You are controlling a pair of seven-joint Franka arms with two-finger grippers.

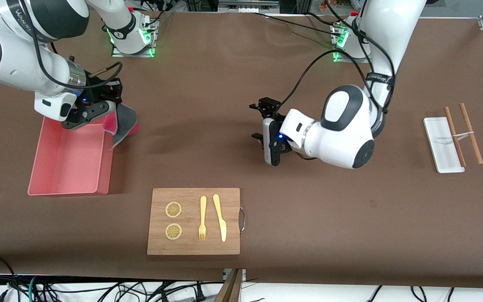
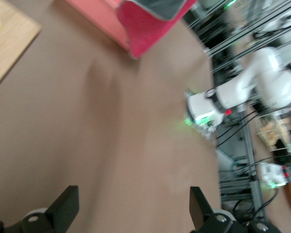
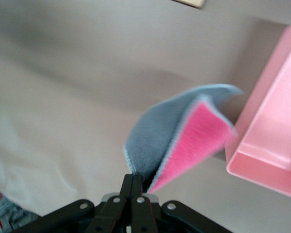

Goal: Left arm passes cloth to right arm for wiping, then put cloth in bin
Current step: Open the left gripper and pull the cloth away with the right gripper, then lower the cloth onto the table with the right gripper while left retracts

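Under the right hand point(image 1: 94, 110): the cloth point(image 1: 123, 121) is hanging pinched in its closed fingers, draping over the bin point(image 1: 67, 161) corner by the wall.
Risk: the cloth is overhanging the rim; released here, it may be sliding onto the desk point(image 1: 233, 105).
Right arm: reaching down over the bin.
Left hand point(image 2: 131, 206): moving over mid-desk, fingers spread, gripping nothing.
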